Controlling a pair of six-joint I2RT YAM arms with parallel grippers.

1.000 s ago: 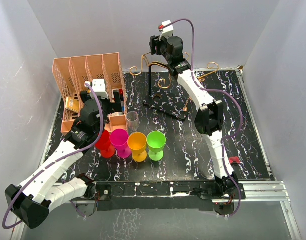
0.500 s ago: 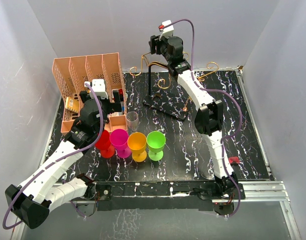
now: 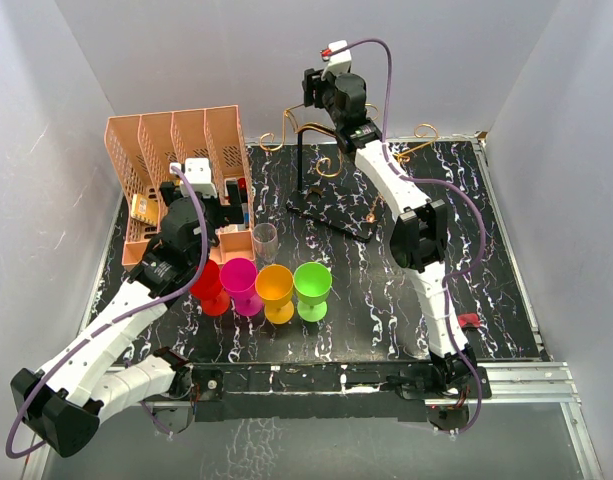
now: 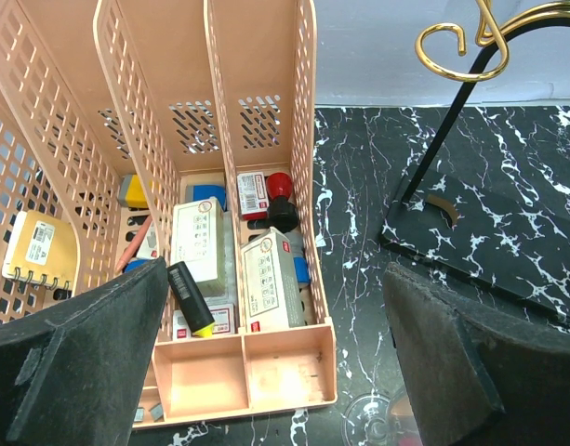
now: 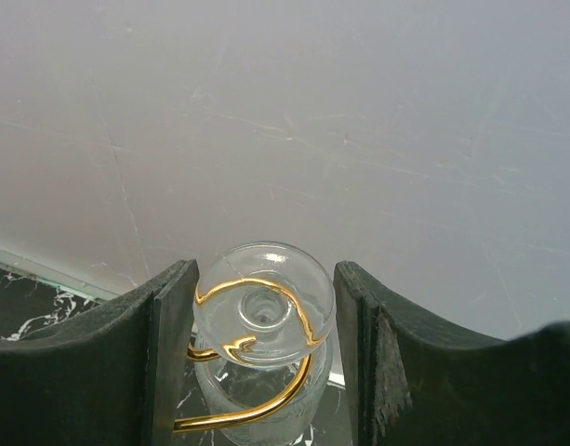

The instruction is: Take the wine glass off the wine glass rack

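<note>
The wine glass (image 5: pixel 264 307) hangs upside down on the wine glass rack, its round foot resting on a gold scroll arm (image 5: pixel 266 409) that curls round the stem. My right gripper (image 5: pixel 266 279) sits round the foot, both fingers against its rim. In the top view this gripper (image 3: pixel 314 95) is high at the rack's back left arm, above the black post (image 3: pixel 300 165) and base (image 3: pixel 331 215); the glass is barely visible there. My left gripper (image 3: pixel 229 207) is open and empty over the peach organiser's front tray (image 4: pixel 266 367).
The peach file organiser (image 3: pixel 176 140) stands at the back left, filled with small items. A clear glass (image 3: pixel 264 240) stands beside it. Red (image 3: pixel 210 285), magenta (image 3: pixel 239 280), orange (image 3: pixel 275 288) and green (image 3: pixel 312 285) cups stand in a row in front.
My right gripper has shifted slightly right and up at the rack's arm. The left arm has not moved.
</note>
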